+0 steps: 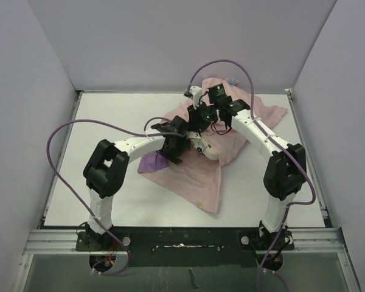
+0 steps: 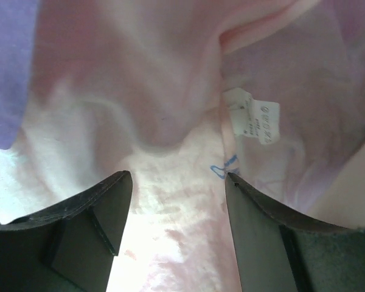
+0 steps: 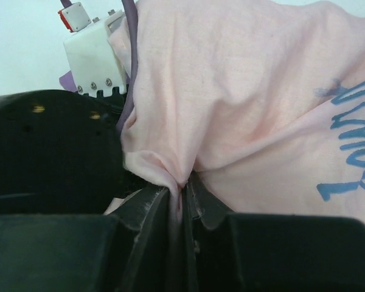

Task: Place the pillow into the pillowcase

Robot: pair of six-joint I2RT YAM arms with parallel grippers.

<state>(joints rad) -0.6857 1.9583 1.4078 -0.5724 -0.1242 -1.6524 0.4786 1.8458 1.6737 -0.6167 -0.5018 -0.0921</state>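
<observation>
The pillowcase (image 1: pixel 194 176) lies crumpled mid-table, pale pink reverse up, with a purple corner (image 1: pixel 148 162) at its left. My right gripper (image 1: pixel 201 121) is shut on a pinched fold of its pink fabric (image 3: pixel 231 85), right at the fingertips (image 3: pixel 182 188). My left gripper (image 1: pixel 191 139) is open, fingers spread over pink fabric (image 2: pixel 170 109) with nothing between them (image 2: pixel 177 177). A small white tag (image 2: pixel 252 115) and blue marks (image 2: pixel 222 167) show just beyond it. A cream patch (image 1: pixel 208 151) between the grippers may be the pillow, otherwise hidden by the fabric.
White walls close the table on the left, back and right. Purple cables (image 1: pixel 67 140) arch over both arms. The left arm's black and white body (image 3: pixel 91 55) sits close to the right gripper. The table's front rail (image 1: pixel 182 238) runs along the near edge.
</observation>
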